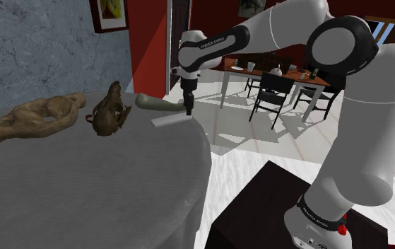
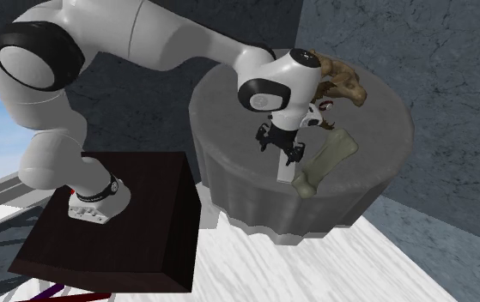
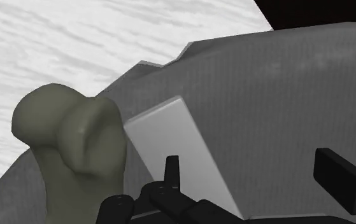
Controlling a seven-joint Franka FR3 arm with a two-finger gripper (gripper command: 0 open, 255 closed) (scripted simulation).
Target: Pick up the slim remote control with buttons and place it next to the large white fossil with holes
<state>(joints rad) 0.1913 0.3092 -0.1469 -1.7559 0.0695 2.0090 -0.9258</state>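
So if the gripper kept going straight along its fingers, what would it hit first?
Probably the pale flat remote: the gripper points down at the grey table, one open finger over the remote's edge, the other over bare cloth. Depth is unclear.

White Franka arm (image 1: 358,127) w/ elbow raised high, forearm extended approx. horiz., wrist bent down; black gripper (image 1: 187,106) pointing vert. downward, fingers (image 3: 172,167) spread apart.
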